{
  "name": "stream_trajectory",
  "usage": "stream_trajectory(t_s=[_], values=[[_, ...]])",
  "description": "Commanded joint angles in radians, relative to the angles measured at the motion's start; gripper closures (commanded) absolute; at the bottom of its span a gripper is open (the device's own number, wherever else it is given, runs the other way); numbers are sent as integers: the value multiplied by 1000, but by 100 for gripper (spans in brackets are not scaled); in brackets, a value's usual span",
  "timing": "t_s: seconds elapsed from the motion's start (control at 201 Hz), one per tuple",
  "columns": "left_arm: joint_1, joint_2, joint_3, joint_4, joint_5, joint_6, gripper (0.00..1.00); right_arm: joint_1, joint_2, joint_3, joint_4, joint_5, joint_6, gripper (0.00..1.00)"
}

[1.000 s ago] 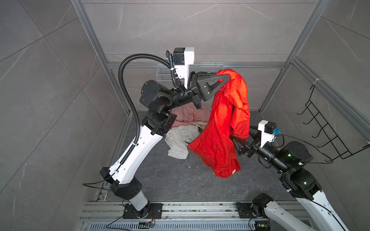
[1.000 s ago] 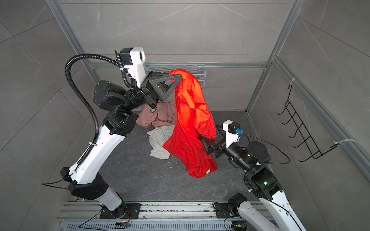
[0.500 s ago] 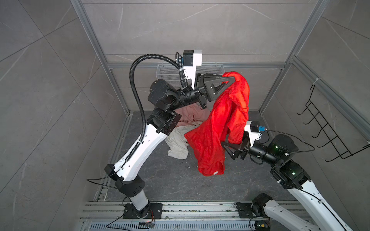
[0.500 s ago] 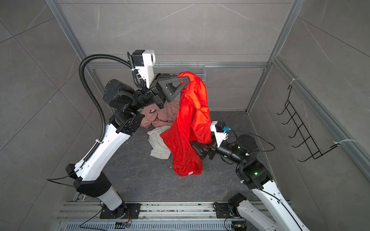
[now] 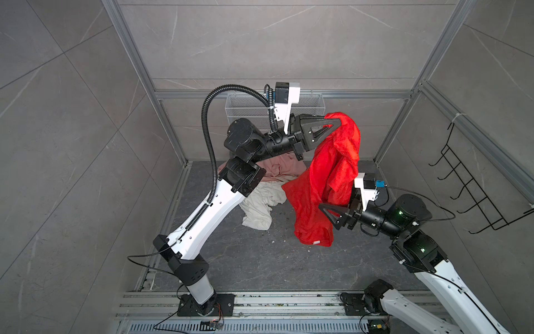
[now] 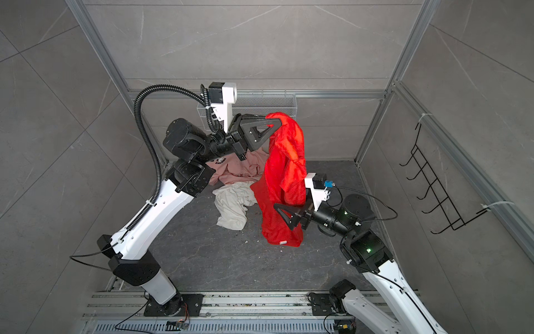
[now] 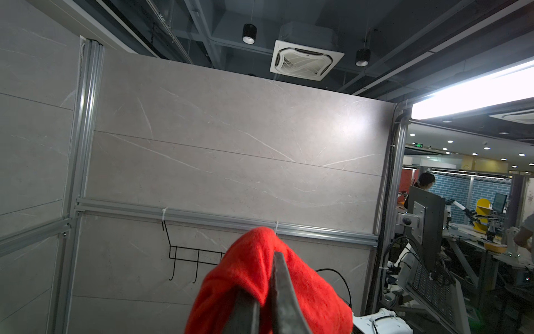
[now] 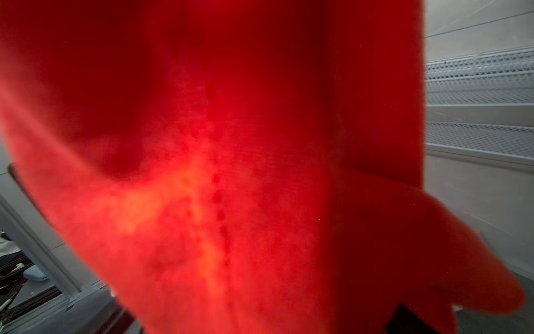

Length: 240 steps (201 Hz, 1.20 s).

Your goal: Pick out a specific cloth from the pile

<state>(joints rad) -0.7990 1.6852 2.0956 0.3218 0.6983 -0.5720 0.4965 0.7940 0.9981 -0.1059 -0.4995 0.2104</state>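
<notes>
The left gripper (image 5: 335, 123) is clamped shut on a top fold of the cloth (image 5: 323, 179), right of centre in the upper half of both top views. In the left wrist view, red fabric is seen bunched over the closed fingers (image 7: 281, 289). From that grip the cloth is hung straight down, long axis vertical, just beside the pile (image 5: 265, 202) at frame centre. The right gripper (image 5: 325, 209), jaws spread wide, is set against the lower half. That arm is judged nearer for a second hold.
</notes>
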Motion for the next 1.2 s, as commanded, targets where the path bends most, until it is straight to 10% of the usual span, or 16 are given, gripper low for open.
stream_trajectory(t_s=[0.0,0.389,0.762,1.191], values=[[-5,-36,6,114,-29,-11,100,8,17,-15,46,87,1,0],[-6,-13,4,118,-39,-21,100,51,116,-42,66,152,-20,2],[-5,-91,-135,93,-72,51,100,50,137,-27,66,106,-7,56],[-6,-248,-361,77,-169,83,100,51,40,-3,-148,87,-6,74]])
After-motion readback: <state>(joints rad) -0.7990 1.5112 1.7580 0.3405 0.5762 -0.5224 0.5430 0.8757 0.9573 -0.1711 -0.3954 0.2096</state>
